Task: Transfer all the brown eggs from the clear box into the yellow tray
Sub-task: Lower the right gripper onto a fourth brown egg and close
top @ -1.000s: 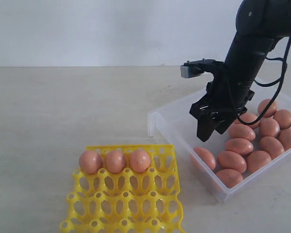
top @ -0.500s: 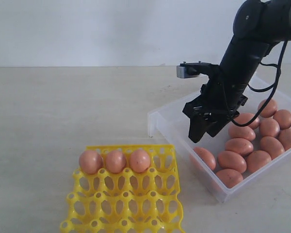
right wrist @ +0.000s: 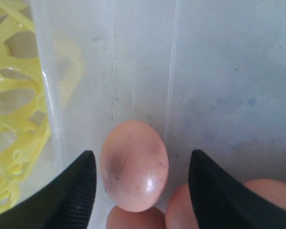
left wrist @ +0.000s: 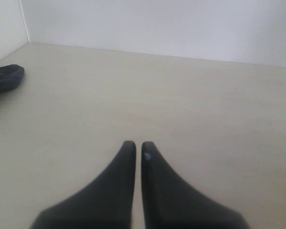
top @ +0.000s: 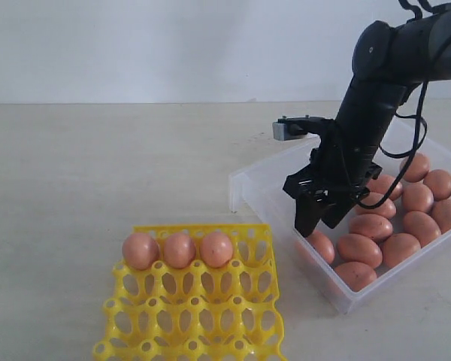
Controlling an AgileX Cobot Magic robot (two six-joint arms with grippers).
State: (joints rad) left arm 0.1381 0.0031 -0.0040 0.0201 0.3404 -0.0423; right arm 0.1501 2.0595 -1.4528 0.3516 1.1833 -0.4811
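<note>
Since one second ago, the right gripper has travelled down and to the left inside the clear box. Its tips now hang just above the near-left egg.

1. Left gripper: visible in the left wrist view only. Its two fingers are pressed together with only a thin slit between them and nothing in it. It hangs over the bare table. A dark object lies at the table edge (too unclear to identify).

2. Yellow tray: sits at the left front of the exterior view, just beside the clear box but not touching it. Three brown eggs stand side by side in the three leftmost sockets of its far row.

3. Clear box: sits to the right of the yellow tray, angled on the table. The near-left egg lies right beside other eggs, close to the wall that faces the tray.

4. Right gripper: its fingers are about half open. In the right wrist view they stand on either side of the near-left egg, with a clear gap on each side and no contact visible. Nothing is held.

5. Remaining eggs: packed together in the right part of the clear box, many touching their neighbours.
</note>
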